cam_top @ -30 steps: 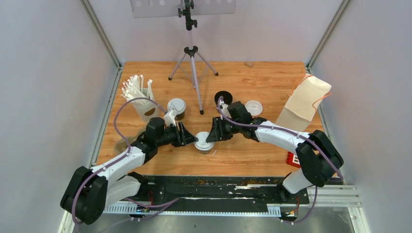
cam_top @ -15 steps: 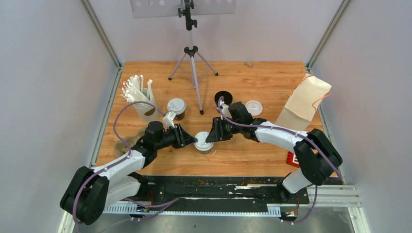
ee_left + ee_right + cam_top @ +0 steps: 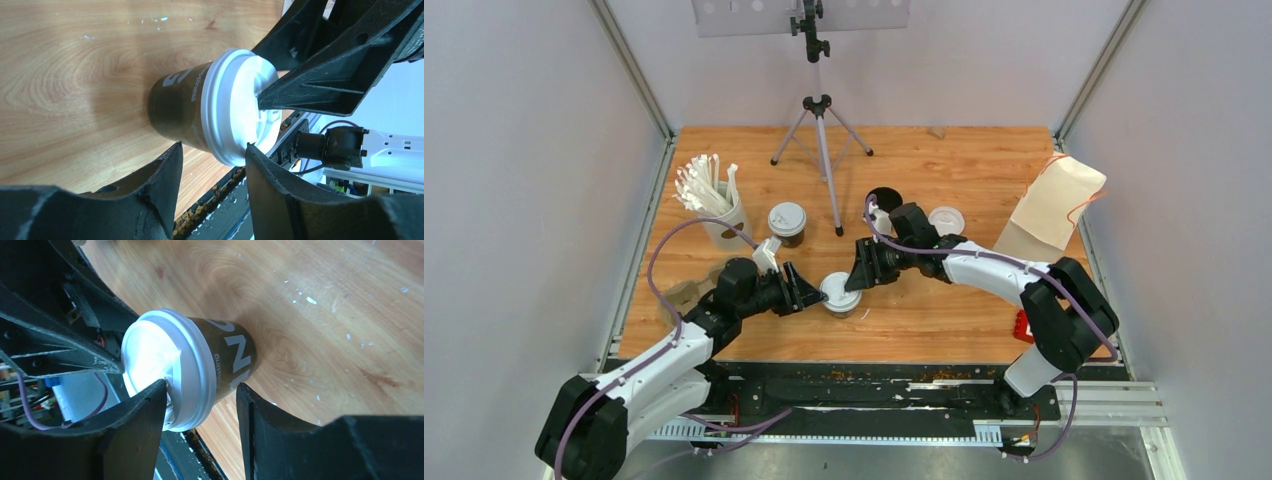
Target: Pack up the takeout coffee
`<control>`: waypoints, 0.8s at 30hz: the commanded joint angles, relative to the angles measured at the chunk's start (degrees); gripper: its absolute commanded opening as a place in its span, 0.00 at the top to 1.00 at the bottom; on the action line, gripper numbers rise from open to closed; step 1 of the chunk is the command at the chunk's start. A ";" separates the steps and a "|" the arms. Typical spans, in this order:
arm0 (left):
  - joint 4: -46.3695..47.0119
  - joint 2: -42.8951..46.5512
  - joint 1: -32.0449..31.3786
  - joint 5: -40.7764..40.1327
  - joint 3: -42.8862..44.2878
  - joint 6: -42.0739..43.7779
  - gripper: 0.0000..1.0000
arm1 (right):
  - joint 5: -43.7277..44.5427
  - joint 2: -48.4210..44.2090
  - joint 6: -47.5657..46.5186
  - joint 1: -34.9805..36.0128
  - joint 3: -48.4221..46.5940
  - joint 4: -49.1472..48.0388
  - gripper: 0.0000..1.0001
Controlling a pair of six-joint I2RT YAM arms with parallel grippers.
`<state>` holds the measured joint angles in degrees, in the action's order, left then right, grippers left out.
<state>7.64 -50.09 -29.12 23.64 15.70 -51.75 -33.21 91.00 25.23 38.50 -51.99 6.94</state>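
Note:
One takeout coffee, a black cup (image 3: 842, 303) with a white lid (image 3: 838, 291), stands near the table's front middle. My left gripper (image 3: 812, 291) is at its left side and my right gripper (image 3: 861, 277) at its right. In the left wrist view the open left gripper (image 3: 213, 145) straddles the lid's (image 3: 235, 107) rim at its tips. The right gripper (image 3: 201, 385) is open too, with one finger on the lid top (image 3: 150, 352) and the other just off the cup wall (image 3: 227, 360). A second lidded cup (image 3: 787, 221) stands further back on the left. An open black cup (image 3: 884, 199) and a loose lid (image 3: 946, 219) lie behind my right arm.
A white cup of straws (image 3: 717, 212) stands at the left. A tripod (image 3: 822, 130) is at the back middle. A paper bag (image 3: 1052, 208) leans at the right edge and a red object (image 3: 1024, 326) lies near my right arm's base. A brown tray (image 3: 677, 297) shows under my left arm.
My left arm has moved back slightly towards the near left, its gripper still at the cup. My right gripper has edged left and opened slightly. The cup has shifted a little left.

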 commanded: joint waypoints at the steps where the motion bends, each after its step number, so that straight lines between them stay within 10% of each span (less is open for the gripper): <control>1: -4.39 1.36 -0.14 -0.23 1.99 0.00 0.42 | 3.45 0.43 -6.54 -0.77 -4.04 8.06 0.43; 13: -35.86 5.15 -0.14 -11.70 26.34 17.50 0.32 | 11.96 -6.87 -15.27 2.40 -12.66 19.38 0.17; 15: -43.23 6.15 -0.14 -16.94 33.27 19.94 0.13 | 15.63 -7.51 -15.77 4.39 -13.25 19.74 0.01; 24: -57.00 16.05 -0.10 -33.95 44.13 28.86 0.00 | 27.35 -5.44 -19.37 12.83 -16.82 20.44 0.00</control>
<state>-40.60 -38.61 -29.17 -0.99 59.09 -29.08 -12.99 84.58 9.10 48.66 -64.73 26.59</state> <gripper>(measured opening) 0.997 0.996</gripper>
